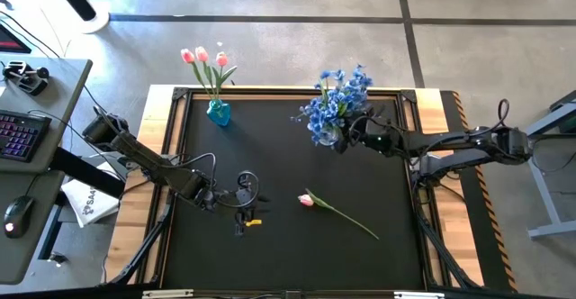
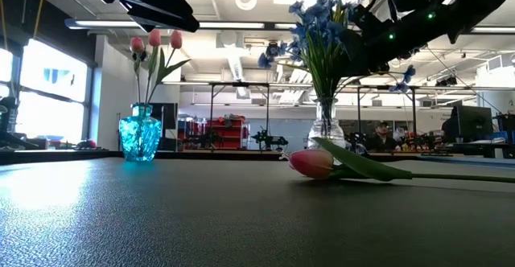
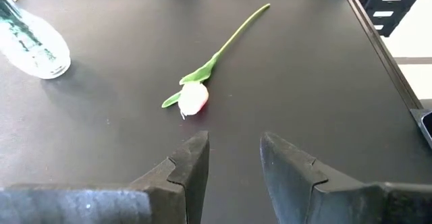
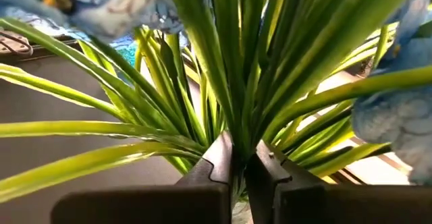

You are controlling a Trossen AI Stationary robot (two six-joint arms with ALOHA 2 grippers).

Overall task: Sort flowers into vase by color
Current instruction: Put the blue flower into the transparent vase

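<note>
One pink tulip (image 1: 307, 200) lies on its side on the black table, its stem running toward the near right. My left gripper (image 3: 234, 140) stands open just left of it, above the table, with nothing between its fingers. A blue glass vase (image 1: 218, 113) at the far left holds three pink tulips upright. A clear vase (image 1: 329, 138) at the far middle holds bunches of blue flowers (image 1: 337, 96). My right gripper (image 4: 238, 153) reaches into their green stems from the table's right and is shut there. My right gripper pinches green stems of the blue flower bunch (image 4: 236, 137) between its two fingertips, above the clear vase's mouth. The fingers come nearly level from the table's right side and lie across the upright stems. Leaves crowd the spot, so how many stems are caught I cannot tell.
A raised black frame (image 1: 162, 128) runs around the table. The black surface between the two vases and along the near edge is bare. A desk with a keyboard (image 1: 22, 137) stands beyond the table's left edge.
</note>
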